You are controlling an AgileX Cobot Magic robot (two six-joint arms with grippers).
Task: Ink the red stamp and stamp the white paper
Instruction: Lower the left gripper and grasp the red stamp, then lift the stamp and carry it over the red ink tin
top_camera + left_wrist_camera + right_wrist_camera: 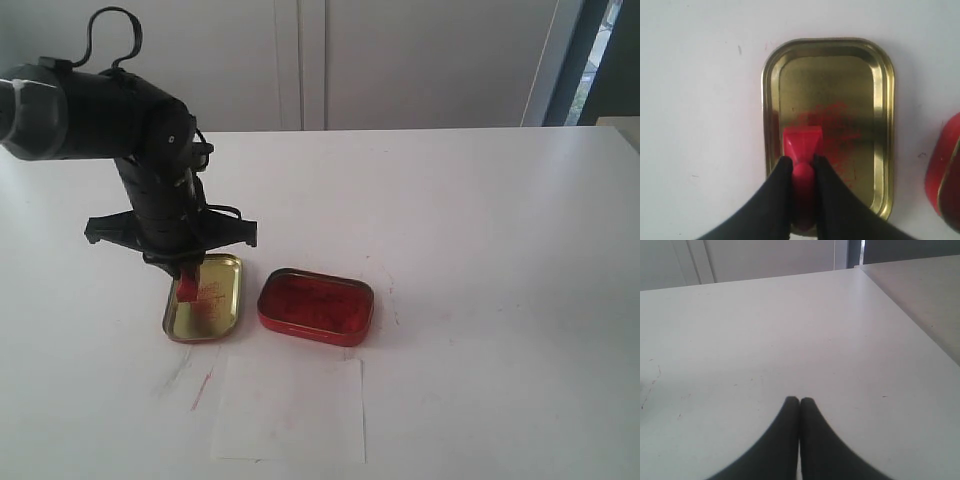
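Now left gripper (802,161) clamps small red block stamp (802,140) by its knob, face down toward ink-smeared gold tin (883,125); right gripper (799,401) closed, empty.

Downward left pincer (800,162) grips; right pincer (799,401) closed.

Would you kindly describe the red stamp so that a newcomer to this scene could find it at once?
On the white table, a gold tin lies left of a wide, ink-filled red tin. Above the gold one, the left gripper pinches the red stamp: a small solid block, far smaller than either tin.
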